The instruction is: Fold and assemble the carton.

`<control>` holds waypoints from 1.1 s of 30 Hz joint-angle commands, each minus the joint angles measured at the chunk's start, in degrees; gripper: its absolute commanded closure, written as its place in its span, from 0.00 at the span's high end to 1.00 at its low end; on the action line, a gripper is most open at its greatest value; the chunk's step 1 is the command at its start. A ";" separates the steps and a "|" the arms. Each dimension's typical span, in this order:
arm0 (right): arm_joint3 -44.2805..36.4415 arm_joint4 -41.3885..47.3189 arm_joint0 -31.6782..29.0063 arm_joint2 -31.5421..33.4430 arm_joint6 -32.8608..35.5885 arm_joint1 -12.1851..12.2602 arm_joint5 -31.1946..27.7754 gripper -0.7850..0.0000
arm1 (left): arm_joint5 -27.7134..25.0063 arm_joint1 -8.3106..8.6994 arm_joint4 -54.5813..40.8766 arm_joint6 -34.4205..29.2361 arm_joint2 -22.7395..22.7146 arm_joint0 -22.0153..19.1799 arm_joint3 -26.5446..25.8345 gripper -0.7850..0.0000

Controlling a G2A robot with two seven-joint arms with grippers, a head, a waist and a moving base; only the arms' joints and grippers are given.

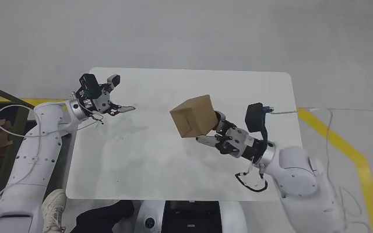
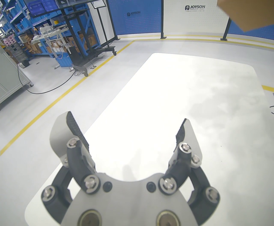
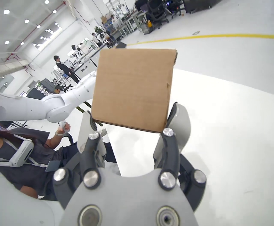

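Observation:
A brown cardboard carton (image 1: 191, 116), formed into a box, hangs above the middle of the white table (image 1: 145, 169). My right gripper (image 1: 208, 133) is shut on the carton (image 3: 132, 87), its fingers (image 3: 178, 119) clamped on the two sides of its near end. The carton is tilted, with one corner toward the table. My left gripper (image 1: 120, 93) hovers over the table's far left corner, well apart from the carton, open with nothing between its fingers (image 2: 73, 130). In the left wrist view a corner of the carton (image 2: 246, 12) shows far off.
The white table (image 2: 182, 89) is bare around the carton. A grey floor with yellow lines (image 1: 335, 137) surrounds it. A cable (image 1: 288, 110) lies off the table's right edge. A seated person (image 3: 25, 149) is beside the table's near side.

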 commanded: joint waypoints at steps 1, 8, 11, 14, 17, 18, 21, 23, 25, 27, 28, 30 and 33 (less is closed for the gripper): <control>-1.07 1.81 -0.45 1.53 -0.17 0.22 -1.02 0.48 | 0.00 0.00 0.00 0.00 0.00 0.00 0.00 1.00; -3.80 7.43 -1.40 5.27 -0.37 0.93 -4.00 0.48 | 0.00 0.00 0.00 0.00 0.00 0.00 0.00 1.00; -4.15 8.76 -1.46 5.93 -0.38 1.15 -4.40 0.48 | 0.00 0.00 0.00 0.00 0.00 0.00 0.00 1.00; -4.10 9.56 -1.40 6.14 -0.35 1.34 -4.54 0.48 | 0.00 0.00 0.00 0.00 0.00 0.00 0.00 1.00; -3.90 10.14 -1.38 6.13 -0.52 1.49 -4.39 0.48 | 0.00 0.00 0.00 0.00 0.00 0.00 0.00 1.00; -3.79 10.25 -1.31 6.11 -0.43 1.55 -4.26 0.48 | 0.00 0.00 0.00 0.00 0.00 0.00 0.00 1.00; -3.40 10.19 -0.67 5.92 0.29 1.73 -4.05 0.53 | 0.00 0.00 0.00 0.00 0.00 0.00 0.00 1.00; -3.13 10.12 -0.31 5.69 0.47 1.83 -3.83 0.52 | 0.00 0.00 0.00 0.00 0.00 0.00 0.00 1.00; -2.85 9.92 0.04 5.36 0.75 1.92 -3.44 0.53 | 0.00 0.00 0.00 0.00 0.00 0.00 0.00 1.00; -2.45 9.06 0.48 4.93 1.41 2.03 -2.62 0.67 | 0.00 0.00 0.00 0.00 0.00 0.00 0.00 1.00; -2.27 8.64 0.70 4.63 1.45 2.05 -2.01 0.64 | 0.00 0.00 0.00 0.00 0.00 0.00 0.00 1.00; -1.57 8.32 1.16 3.81 1.54 2.09 -1.17 0.52 | 0.00 0.00 0.00 0.00 0.00 0.00 0.00 1.00; 0.15 7.95 2.03 2.70 1.40 2.11 0.06 0.49 | 0.00 0.00 0.00 0.00 0.00 0.00 0.00 1.00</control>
